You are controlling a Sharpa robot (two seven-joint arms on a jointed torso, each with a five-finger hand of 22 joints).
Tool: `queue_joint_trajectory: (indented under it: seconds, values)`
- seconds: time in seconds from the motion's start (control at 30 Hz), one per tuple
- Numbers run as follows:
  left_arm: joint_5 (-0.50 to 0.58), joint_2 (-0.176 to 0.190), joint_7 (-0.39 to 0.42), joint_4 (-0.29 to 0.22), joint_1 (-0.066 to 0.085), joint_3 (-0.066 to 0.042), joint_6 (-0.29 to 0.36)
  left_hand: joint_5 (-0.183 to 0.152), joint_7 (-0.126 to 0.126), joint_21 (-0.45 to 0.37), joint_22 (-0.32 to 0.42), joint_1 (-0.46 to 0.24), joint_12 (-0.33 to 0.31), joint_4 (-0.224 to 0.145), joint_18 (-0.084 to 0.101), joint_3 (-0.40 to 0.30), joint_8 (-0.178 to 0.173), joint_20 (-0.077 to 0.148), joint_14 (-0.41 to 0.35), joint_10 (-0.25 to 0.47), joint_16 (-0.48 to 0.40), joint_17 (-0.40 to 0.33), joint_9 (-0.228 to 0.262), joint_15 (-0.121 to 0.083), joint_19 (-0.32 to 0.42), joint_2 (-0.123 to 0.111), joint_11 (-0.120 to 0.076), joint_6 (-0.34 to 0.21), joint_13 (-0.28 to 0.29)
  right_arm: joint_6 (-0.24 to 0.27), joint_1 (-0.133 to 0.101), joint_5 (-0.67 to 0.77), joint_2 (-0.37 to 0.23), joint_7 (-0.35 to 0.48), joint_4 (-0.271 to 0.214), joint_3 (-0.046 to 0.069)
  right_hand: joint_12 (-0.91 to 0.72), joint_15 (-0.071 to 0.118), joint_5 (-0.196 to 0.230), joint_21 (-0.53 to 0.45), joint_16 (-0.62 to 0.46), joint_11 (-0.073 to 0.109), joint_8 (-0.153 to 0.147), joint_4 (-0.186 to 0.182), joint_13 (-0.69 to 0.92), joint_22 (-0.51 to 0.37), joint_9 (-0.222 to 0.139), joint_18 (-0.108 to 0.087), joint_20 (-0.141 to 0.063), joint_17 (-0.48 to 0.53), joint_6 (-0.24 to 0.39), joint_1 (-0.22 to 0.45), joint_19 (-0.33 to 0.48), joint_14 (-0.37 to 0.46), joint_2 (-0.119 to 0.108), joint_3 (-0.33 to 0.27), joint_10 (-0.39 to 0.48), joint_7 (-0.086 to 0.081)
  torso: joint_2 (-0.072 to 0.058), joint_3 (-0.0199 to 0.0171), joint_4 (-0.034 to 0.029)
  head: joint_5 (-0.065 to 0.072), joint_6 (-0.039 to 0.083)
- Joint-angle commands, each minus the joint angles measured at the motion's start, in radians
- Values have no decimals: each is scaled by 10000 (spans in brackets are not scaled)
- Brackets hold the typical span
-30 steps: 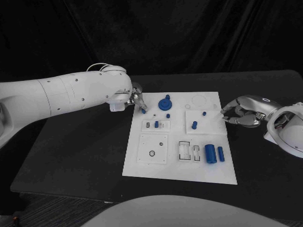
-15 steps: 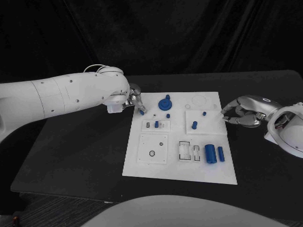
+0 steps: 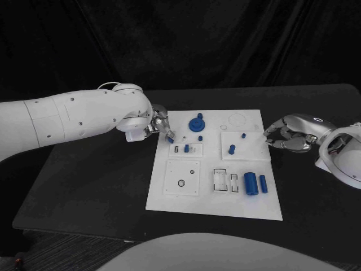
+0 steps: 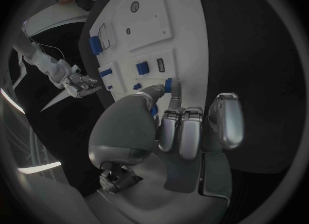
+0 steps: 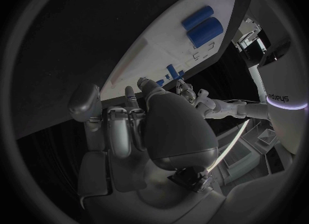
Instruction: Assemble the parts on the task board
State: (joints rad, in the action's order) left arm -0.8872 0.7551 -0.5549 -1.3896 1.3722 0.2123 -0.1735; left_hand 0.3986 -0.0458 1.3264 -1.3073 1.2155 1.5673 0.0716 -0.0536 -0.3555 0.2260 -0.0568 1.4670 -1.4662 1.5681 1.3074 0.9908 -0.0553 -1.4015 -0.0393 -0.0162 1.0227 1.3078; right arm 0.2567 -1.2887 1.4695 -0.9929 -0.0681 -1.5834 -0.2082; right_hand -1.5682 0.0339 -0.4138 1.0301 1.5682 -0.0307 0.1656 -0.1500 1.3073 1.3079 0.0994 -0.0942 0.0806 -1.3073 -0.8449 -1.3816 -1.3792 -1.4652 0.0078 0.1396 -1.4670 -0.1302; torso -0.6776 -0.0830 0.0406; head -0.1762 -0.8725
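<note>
The left arm (image 3: 66, 118) has swung a little nearer and leftward over the last second, carrying the left hand (image 3: 158, 125) down along the board's (image 3: 217, 206) far-left edge. That hand pinches a small blue part (image 4: 168, 85) between thumb and a finger, now just above the board's left side; it looks close to the small slot plate (image 3: 186, 149), though the exact target is hard to tell. So an insertion seems about to start. The right hand (image 3: 288, 134) has not moved: fingers curled in on nothing, at the board's right edge. 2 blue cylinders (image 3: 255, 183) lie near-right.
</note>
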Motion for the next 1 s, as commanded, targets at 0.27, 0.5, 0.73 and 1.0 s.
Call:
queue_joint_trajectory:
  seconds: [0.27, 0.5, 0.73, 1.0]
  values:
    - [319, 84, -35, -503, 22, -6, 128, 51, 38, 22, -1802, -99, -27, -121, -92, -265, 6, 46, 1038, -985, 27, 2634, -19, -58, 36, 3, -49, -39, 2574, 141, 23, 8, -18, 49, -51, 6, -26, -68, -29, -51, 15, -79, -50, -4, 2635, 1244, -8, -97, -8, -2628, -60, -32, 37, -1052, -79, 58, -1038, -27, 0, -11, -3, -25, -1]
    - [322, 45, 2, -529, 8, -4, 91, 60, 36, 9, -1798, -103, -32, -123, -95, -287, 6, 45, 1038, -980, 27, 2634, -19, -57, 46, 7, -48, -40, 2569, 138, 24, 8, -17, 53, -55, 6, -26, -68, -29, -51, 15, -79, -50, -4, 2635, 1244, -8, -97, -8, -2628, -60, -32, 37, -1052, -79, 58, -1038, -27, 10, -4, 6, -22, -1]
    - [322, -2, 40, -525, -10, -3, 96, 75, 32, 5, -1797, -107, -39, -131, -96, -323, 6, 44, 1038, -973, 27, 2634, -18, -55, 49, 13, -45, -45, 2563, 119, 27, 8, -5, 56, -48, 6, -26, -68, -29, -51, 15, -79, -50, -4, 2635, 1244, -8, -97, -8, -2628, -60, -32, 37, -1052, -79, 58, -1038, -27, 0, -11, 6, -54, -1]
    - [322, -38, 38, -521, -33, -2, 119, 95, 26, -1, -1795, -115, -41, -138, -97, -369, 7, 42, 1038, -971, 27, 2634, -15, -52, 54, 24, -41, -50, 2562, 84, 32, 8, 8, 45, -44, 6, -26, -68, -33, -59, 14, -76, -42, 6, 2635, 1243, -9, -99, -6, -2627, -78, -29, 40, -1051, -81, 75, -1038, -24, -10, -7, -4, -55, -1]
